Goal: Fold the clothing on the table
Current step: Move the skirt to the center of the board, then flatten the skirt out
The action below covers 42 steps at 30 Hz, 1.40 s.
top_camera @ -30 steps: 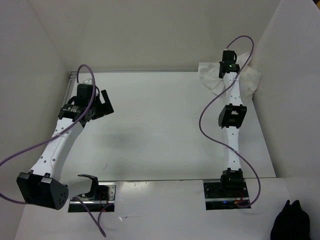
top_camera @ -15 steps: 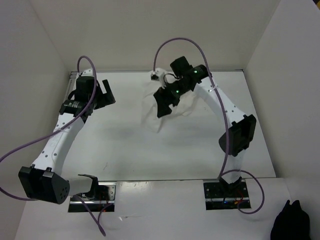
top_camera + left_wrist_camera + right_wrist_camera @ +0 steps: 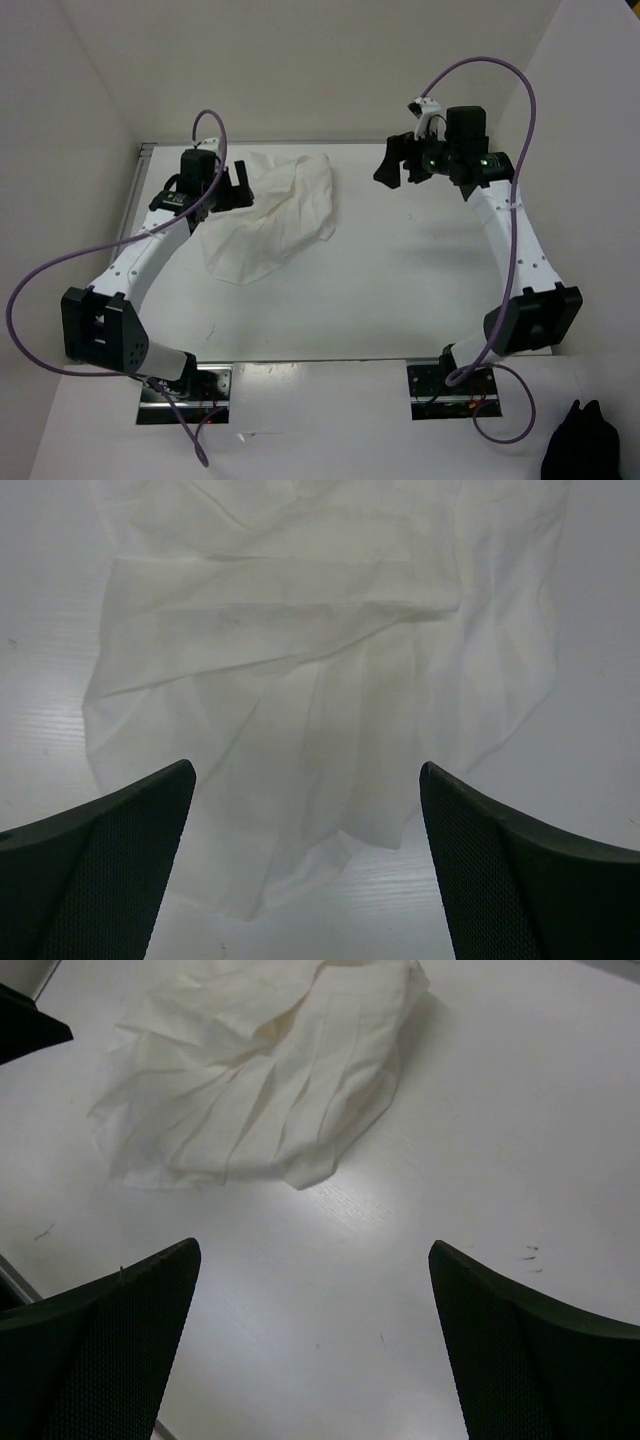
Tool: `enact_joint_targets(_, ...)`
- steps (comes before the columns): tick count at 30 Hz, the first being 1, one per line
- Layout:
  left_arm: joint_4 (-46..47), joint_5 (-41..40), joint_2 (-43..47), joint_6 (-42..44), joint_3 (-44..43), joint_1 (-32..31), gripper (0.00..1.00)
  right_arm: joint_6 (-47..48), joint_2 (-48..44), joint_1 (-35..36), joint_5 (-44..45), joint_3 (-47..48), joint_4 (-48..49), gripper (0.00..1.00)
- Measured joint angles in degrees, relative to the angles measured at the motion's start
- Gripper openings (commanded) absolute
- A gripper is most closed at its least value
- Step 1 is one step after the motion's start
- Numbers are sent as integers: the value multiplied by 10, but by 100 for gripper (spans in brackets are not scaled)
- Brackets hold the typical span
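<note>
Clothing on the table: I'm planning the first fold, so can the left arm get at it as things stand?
Probably yes: the open left gripper hangs right over the clothing, with nothing lying between them.

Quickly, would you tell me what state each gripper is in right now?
Left gripper: open, empty, over the clothing.
Right gripper: open, empty, away from the clothing.

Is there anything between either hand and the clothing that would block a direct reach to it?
Nothing visible. The left hand hangs open at the left edge of the clothing, and its wrist view shows the cloth straight ahead. Between the open right hand and the clothing there is only bare table.
</note>
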<state>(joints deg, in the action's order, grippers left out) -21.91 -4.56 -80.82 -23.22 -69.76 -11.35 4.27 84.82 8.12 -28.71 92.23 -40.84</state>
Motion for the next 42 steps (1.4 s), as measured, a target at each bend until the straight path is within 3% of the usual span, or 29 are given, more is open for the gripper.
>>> enact_joint_targets(4,10,34,-81,-12,-43,0,99,-20,48,-9,-1,-28,28,100)
enact_joint_targets(8,0,25,-223,-29,-212,-14,99,-41,92,-21,-6,-50,36,100)
enact_joint_targets(12,-4,3,-336,-42,-347,-57,99,-60,97,-35,-24,-61,55,100)
enact_joint_targets(16,-21,-22,-386,-33,-385,-117,99,-64,96,-49,-33,-82,76,100)
enact_joint_targets(23,-64,-105,-391,23,-374,-172,99,-64,96,-62,-54,-135,74,100)
enact_joint_targets(30,22,-265,-319,214,-206,-174,97,-61,96,-81,-83,-141,73,100)
enact_joint_targets(39,111,-265,-319,390,-160,-172,88,-39,96,-106,-88,-141,64,100)
enact_joint_targets(42,136,-248,-319,410,-160,-160,50,-28,96,-107,-88,-141,54,100)
